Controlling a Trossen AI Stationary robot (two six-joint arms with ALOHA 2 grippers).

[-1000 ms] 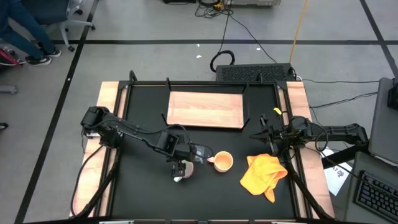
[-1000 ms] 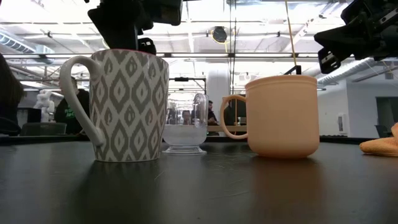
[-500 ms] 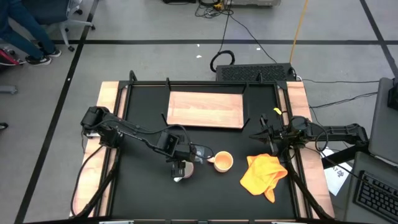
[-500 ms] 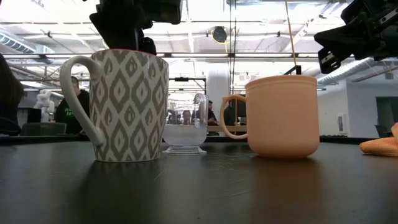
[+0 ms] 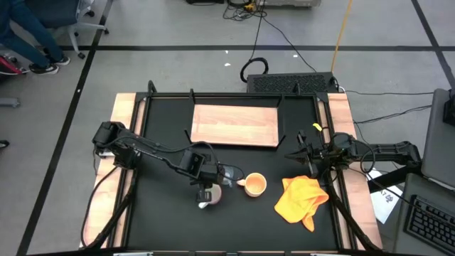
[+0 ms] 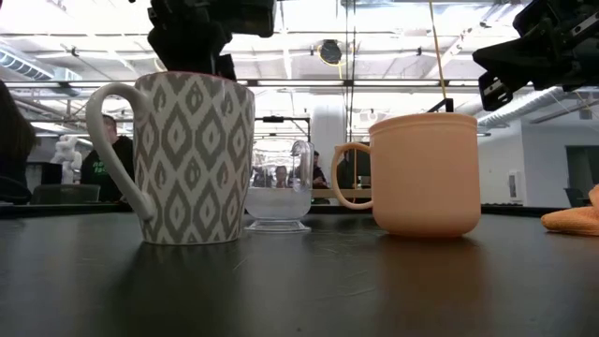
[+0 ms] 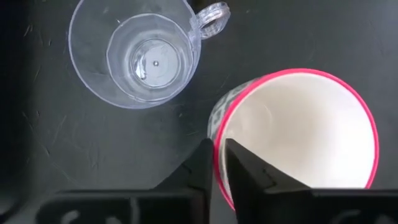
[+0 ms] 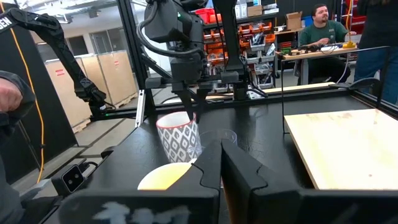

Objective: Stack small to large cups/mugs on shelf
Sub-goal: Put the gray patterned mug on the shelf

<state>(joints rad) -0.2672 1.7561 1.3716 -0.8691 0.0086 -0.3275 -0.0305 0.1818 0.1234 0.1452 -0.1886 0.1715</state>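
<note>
My left gripper (image 7: 217,163) pinches the pink rim of the white patterned mug (image 7: 297,138), one finger inside and one outside. That mug (image 5: 206,197) stands on the black table (image 5: 163,206), well in front of the shelf (image 5: 235,125). The clear glass cup (image 7: 134,53) is just beside the mug, the orange mug (image 5: 255,184) beyond it. My right gripper (image 5: 299,153) waits pressed together, right of the shelf, above the yellow cloth (image 5: 302,200)
</note>
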